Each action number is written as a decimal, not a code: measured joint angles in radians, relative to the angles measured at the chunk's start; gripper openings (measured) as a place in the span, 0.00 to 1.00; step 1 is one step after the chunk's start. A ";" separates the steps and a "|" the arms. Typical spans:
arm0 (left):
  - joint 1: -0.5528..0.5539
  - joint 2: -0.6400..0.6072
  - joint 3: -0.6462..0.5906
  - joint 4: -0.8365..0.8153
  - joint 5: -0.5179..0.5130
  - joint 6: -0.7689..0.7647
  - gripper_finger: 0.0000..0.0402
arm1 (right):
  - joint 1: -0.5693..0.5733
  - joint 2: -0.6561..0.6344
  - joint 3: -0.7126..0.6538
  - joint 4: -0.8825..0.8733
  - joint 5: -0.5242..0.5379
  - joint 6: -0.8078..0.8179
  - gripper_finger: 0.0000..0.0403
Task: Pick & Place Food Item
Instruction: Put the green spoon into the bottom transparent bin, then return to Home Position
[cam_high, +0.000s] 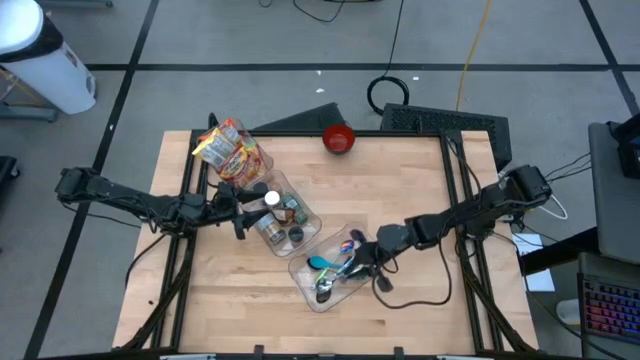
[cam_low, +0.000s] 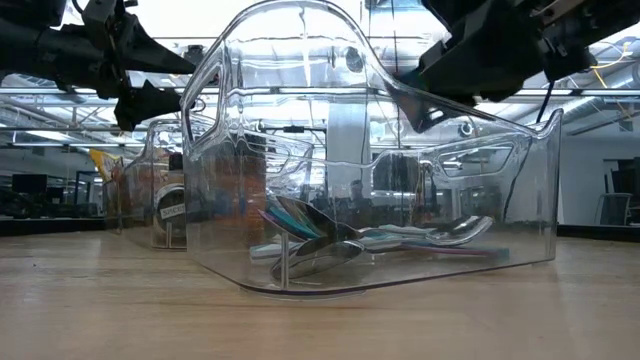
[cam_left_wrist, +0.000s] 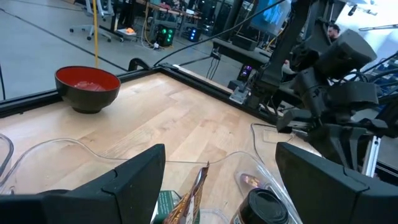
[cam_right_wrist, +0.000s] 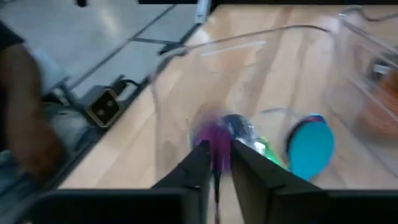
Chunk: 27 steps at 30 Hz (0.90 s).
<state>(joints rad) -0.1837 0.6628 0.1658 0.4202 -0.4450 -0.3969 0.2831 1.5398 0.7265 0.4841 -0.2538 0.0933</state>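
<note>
Even overhead light washed the table (cam_high: 250, 300); glare streaked the clear bin (cam_low: 380, 150), backlit by bright windows; the right wrist view was motion-blurred.

You've got three clear bins running in a diagonal across the table (cam_high: 400, 200), from near the far left corner down toward the middle of the near edge. The far bin (cam_high: 235, 150) holds snack bags (cam_high: 222, 148); touching it, the middle bin (cam_high: 285, 222) holds jars and bottles (cam_high: 272, 205); the near bin (cam_high: 335, 268) holds spoons (cam_high: 330, 270) lying flat. A bowl (cam_high: 339, 138) sits alone at the far edge, about midway along it, well apart from the bins.
</note>
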 joint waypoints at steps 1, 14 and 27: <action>0.000 0.000 0.000 0.000 0.000 0.000 0.78 | 0.005 0.000 0.000 -0.002 0.023 0.000 0.14; 0.000 0.000 0.000 0.000 0.000 0.000 0.78 | 0.012 -0.201 0.000 -0.218 0.121 0.044 0.42; 0.000 0.000 0.000 0.000 0.000 0.000 0.78 | -0.003 -0.773 0.000 -0.740 0.127 -0.080 0.42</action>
<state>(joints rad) -0.1837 0.6628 0.1658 0.4199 -0.4454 -0.3970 0.2804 0.7665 0.7265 -0.2558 -0.1263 0.0131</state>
